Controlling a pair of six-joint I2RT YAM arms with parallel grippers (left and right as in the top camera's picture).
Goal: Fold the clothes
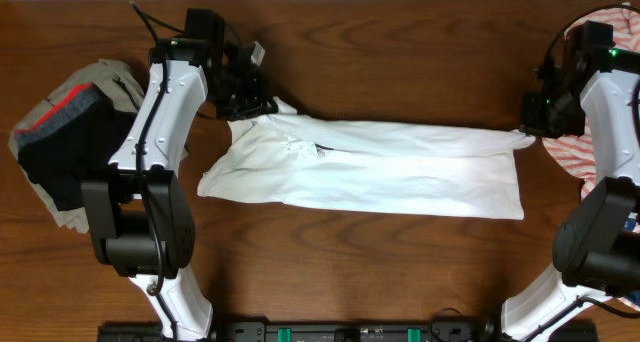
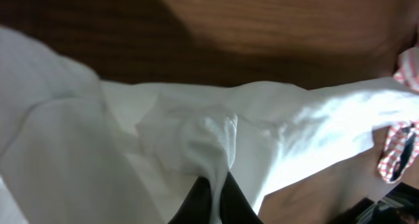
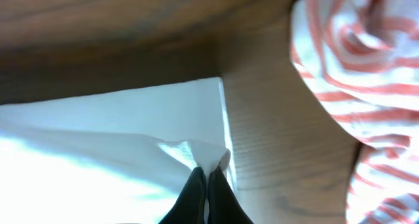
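From overhead, the white garment (image 1: 380,167) is held with its upper edge up off the bench (image 1: 400,62), drawn out in a long band between the two tools. The left tool (image 1: 262,110) is clenched on one upper corner of it. The right tool (image 1: 530,130) is clenched on the upper corner at the opposite end. On the far side of the left tool's arm from the garment sits a pile of dark clothes (image 1: 65,132) with a red band and some khaki. A striped shirt (image 1: 568,154) lies just beside and beneath the right tool.

In the left wrist view, the left tool (image 2: 213,201) has its fingers pressed together on a puckered fold of the white garment (image 2: 118,152). The cloth spreads ahead of the tool and to both sides of it. Bare bench (image 2: 262,27) shows beyond it, and the striped shirt (image 2: 396,152) shows far off at the edge.

In the right wrist view, the right tool (image 3: 206,198) grips the corner of the white garment (image 3: 98,132), bunching it at the fingertips. The rest of the cloth runs off to one side of the tool. The striped shirt (image 3: 353,60) lies near on the other side, with a strip of bench (image 3: 275,158) between them
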